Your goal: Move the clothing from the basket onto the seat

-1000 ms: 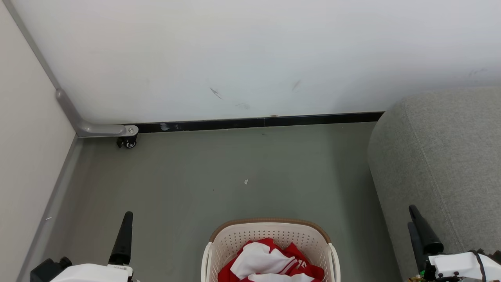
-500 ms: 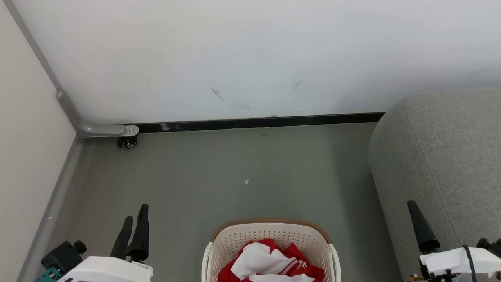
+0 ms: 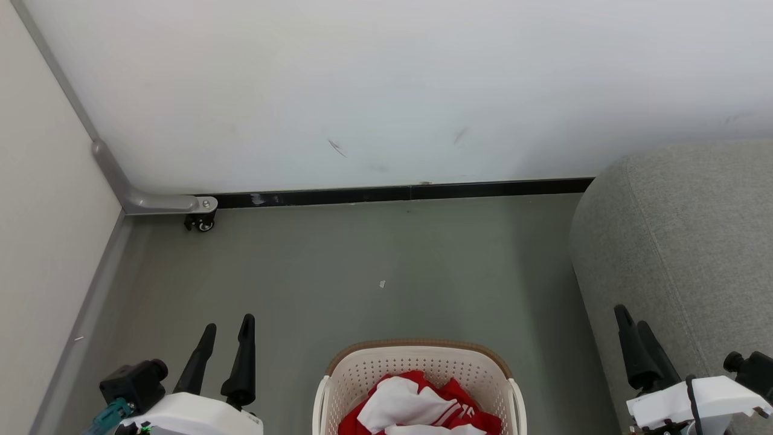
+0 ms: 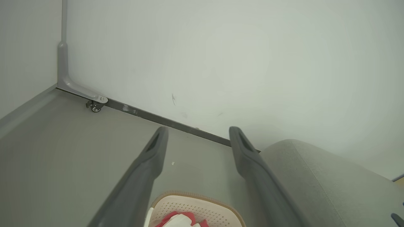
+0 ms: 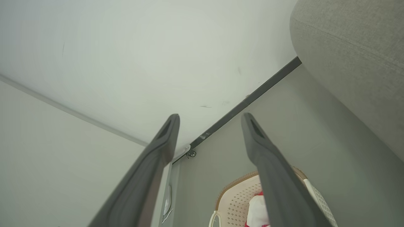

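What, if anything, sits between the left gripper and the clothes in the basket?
Nothing visible. The open left gripper hangs above the floor, left of the basket; the clothes lie uncovered inside, so only the basket's wall needs clearing.

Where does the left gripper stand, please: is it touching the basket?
Apart. The head view shows a strip of floor between the open left gripper and the basket.

White back wall [image 3: 386, 90], faintly scuffed, meeting a cream side wall [image 3: 36, 241] at a grey corner post [image 3: 112, 175]. Black skirting [image 3: 392, 193] along the base. Small caster [image 3: 202, 223] under the post's foot. Grey-green floor [image 3: 362, 254] with one white scrap [image 3: 381, 284]. Soft, even light.
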